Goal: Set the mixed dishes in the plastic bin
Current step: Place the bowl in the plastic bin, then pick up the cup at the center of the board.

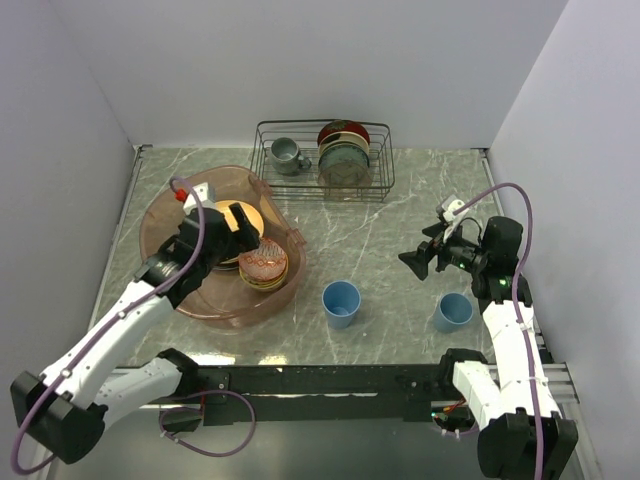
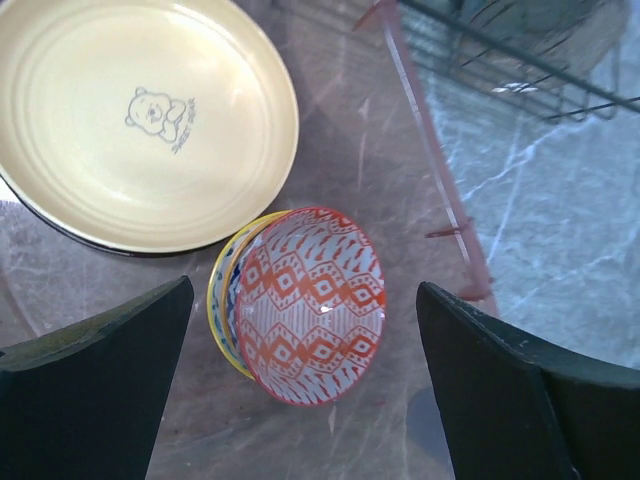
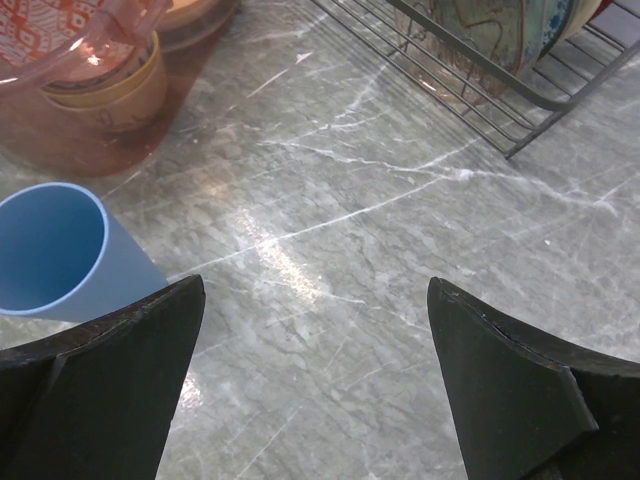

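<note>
Your left gripper (image 1: 240,228) hangs released and empty over the plastic bin (image 1: 160,215), which sits by the left edge of the desk (image 1: 380,230). The red-patterned bowl (image 1: 263,262) lies in the bin, just nearward of that gripper. The left wrist view adds what the overhead hides: the bowl is nested in a yellow-rimmed bowl (image 2: 222,290), beside a cream plate (image 2: 140,120) bearing a bear drawing. A wire rack (image 1: 385,180) at the far edge holds a grey mug (image 1: 288,154) and upright plates (image 1: 344,155). The left cup (image 1: 341,302) stands just right of the bin and the right cup (image 1: 453,311) stands near the right edge. Your right gripper (image 1: 413,262) hovers between them, spread and holding nothing. Its wrist view catches only the left cup.
</note>
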Tool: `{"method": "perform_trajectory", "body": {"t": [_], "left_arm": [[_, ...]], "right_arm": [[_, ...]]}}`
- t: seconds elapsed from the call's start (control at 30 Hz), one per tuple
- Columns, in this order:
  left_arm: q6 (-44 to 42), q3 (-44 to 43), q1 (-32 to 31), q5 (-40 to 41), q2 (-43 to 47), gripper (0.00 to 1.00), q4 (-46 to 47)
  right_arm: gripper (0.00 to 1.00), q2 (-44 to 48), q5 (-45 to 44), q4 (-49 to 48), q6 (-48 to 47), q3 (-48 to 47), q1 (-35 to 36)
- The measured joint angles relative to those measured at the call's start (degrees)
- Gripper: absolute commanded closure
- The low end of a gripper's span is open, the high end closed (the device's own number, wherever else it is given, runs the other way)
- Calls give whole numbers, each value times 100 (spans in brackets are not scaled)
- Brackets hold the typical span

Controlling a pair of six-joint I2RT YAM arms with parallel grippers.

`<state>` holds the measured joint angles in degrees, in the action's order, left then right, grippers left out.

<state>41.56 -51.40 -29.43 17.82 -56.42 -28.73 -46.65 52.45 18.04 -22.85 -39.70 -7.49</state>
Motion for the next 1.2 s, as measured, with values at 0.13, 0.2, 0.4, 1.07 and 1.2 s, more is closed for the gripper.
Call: {"method": "perform_trajectory", "body": {"t": [0.13,0.2,0.4,1.07,1.2], "left_arm": [[-122,0,0,-68,404,1,15],[-197,2,0,-173,625,1,44],[-321,50,0,-588,1156,1,153],[-188,566,0,-1829,2035,1,175],[-136,619,0,-1904,2205,1,138]], "right_arm": [[0,-17,-144,42,31,0,-33],[0,-94,-181,52,79,0,-42],[0,-868,96,761,-361,-144,-55],[9,-2100,-1117,2627,-1027,-1652,2865],[21,-2406,-1641,2610,-772,-1843,3335]]}}
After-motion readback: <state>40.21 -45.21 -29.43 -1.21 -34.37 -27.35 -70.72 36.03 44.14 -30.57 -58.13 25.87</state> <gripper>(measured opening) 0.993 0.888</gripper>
